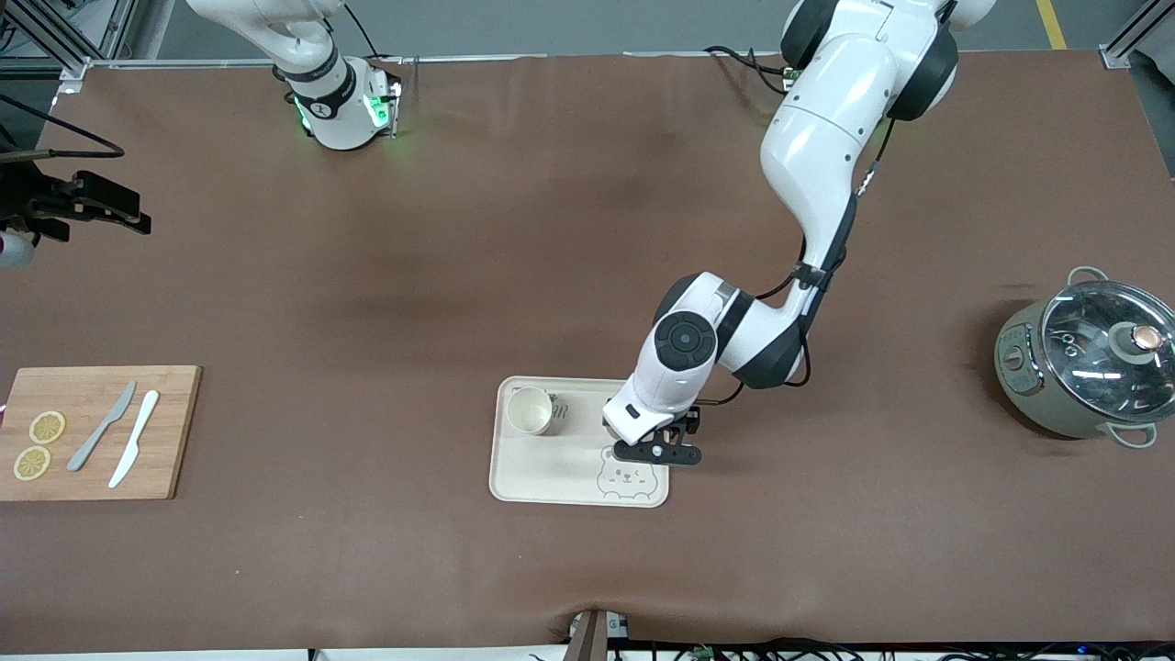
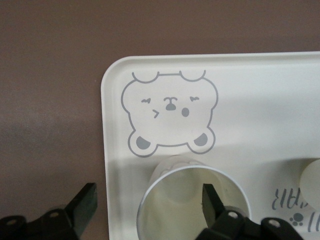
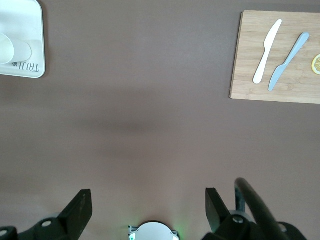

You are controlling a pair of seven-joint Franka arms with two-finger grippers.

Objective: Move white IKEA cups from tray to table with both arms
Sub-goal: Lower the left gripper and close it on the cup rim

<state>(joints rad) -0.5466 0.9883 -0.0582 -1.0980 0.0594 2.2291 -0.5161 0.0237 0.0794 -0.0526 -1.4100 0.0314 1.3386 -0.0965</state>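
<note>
Left gripper (image 2: 148,195) first: caught it low over the tray (image 2: 260,100), at the corner with the bear face (image 2: 170,112). Had its jaws spread wide, one finger dipped inside a cup (image 2: 175,205) and the other hanging outside, off the rim. Looked set to pinch the wall rather than go round the whole body. Makes sense for a tapered cup with no handle, less chance of it squirting out. Wasn't gripping anything yet as far as could be seen.

Spotted the second cup (image 1: 531,409) on the same tray too, upright, toward the right arm's end and near the lettering. Probably left there for the other arm. So neither one was out on the table (image 1: 587,229) yet. Early days, judging by that.

Found the right gripper (image 3: 147,200) waiting up over bare table near its own base, fingers wide apart, nothing between them. Kept clear of the tray, presumably so the two arms wouldn't tangle.

Further out: saw a wooden board (image 1: 96,431) with two knives and lemon slices at the right arm's end, and a lidded pot (image 1: 1083,363) at the left arm's end. Both well apart from the tray, so plenty of open brown surface for setting cups down.
</note>
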